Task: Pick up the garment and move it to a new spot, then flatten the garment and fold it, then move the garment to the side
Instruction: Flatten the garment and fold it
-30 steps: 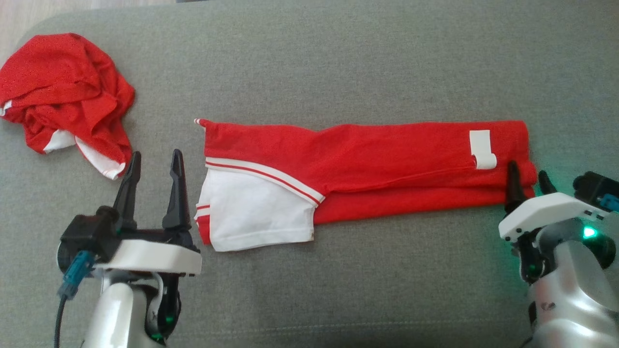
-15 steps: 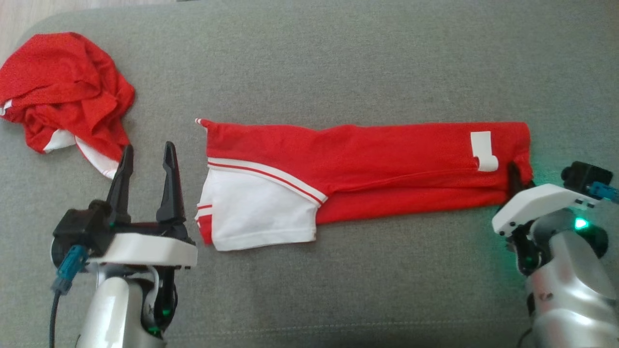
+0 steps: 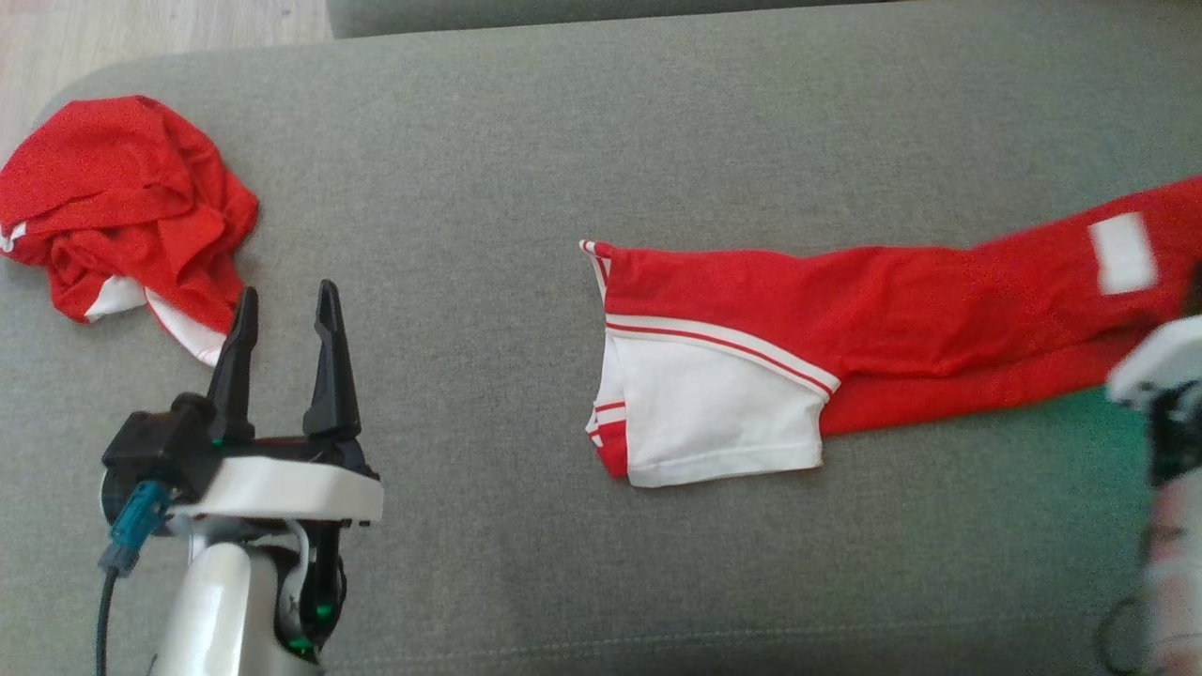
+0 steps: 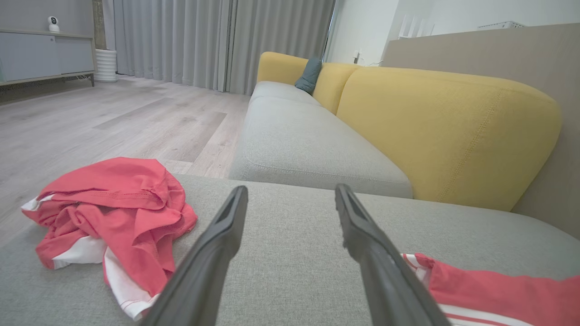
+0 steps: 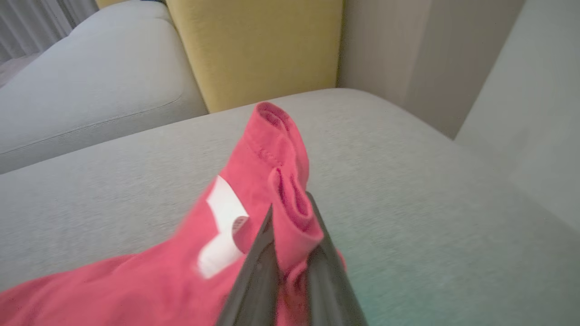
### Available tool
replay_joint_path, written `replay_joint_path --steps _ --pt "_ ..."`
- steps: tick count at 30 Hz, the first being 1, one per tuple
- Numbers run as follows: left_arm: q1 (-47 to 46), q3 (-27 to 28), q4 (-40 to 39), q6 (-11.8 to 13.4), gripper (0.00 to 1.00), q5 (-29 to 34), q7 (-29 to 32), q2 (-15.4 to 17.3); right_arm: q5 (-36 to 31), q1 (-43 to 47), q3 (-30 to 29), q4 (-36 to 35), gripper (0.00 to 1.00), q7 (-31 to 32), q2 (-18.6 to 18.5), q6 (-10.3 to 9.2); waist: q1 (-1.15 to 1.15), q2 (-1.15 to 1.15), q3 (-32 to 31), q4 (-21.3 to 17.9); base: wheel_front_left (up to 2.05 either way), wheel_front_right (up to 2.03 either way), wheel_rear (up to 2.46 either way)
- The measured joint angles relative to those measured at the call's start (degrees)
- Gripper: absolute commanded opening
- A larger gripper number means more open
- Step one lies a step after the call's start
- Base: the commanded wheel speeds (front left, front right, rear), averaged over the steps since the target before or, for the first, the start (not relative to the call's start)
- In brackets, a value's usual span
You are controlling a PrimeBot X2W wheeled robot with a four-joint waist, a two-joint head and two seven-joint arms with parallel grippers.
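- Between the right gripper's (image 5: pixel 290 201) closed fingers: the red hem of the folded garment (image 3: pixel 845 319), which trails leftward across the grey cushion (image 3: pixel 526 582).
- Left gripper (image 3: pixel 286 314): jaws wide, empty, well apart from the garment.
- Just left of its fingertips: crumpled red shirt (image 3: pixel 122 207).
- Beyond them: yellow backrest (image 4: pixel 444 131).

A crumpled red shirt (image 3: pixel 122 207) lies on the grey cushion (image 3: pixel 563 141), a yellow backrest (image 4: pixel 444 131) beyond it.

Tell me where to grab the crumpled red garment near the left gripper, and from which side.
Probably a raised fold on top of the crumpled garment, coming down from above: it lies bunched in a heap, so its ridges give the open left gripper cloth to pinch.
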Motion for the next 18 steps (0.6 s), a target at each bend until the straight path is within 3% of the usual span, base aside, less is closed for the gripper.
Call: replay_joint_path --steps 4,8,18 --pt "0.18 0.03 0.29 0.01 1.00 -0.71 0.00 -0.01 -0.20 -0.33 2.20 -1.20 0.00 1.42 4.92 0.00 0.00 0.00 -0.83 -0.10 0.00 0.00 0.00" --pt "1.15 0.03 0.54 0.25 1.00 -1.15 0.00 -0.01 4.33 -0.26 8.05 -3.36 0.00 3.21 6.60 0.00 0.00 0.00 -2.17 -0.14 0.00 0.00 0.00" --pt "2.65 -0.16 1.00 0.93 1.00 -1.98 0.00 -0.02 31.29 6.89 38.62 -15.49 0.00 8.00 6.71 0.00 0.00 0.00 -4.79 0.01 0.00 0.00 0.00"
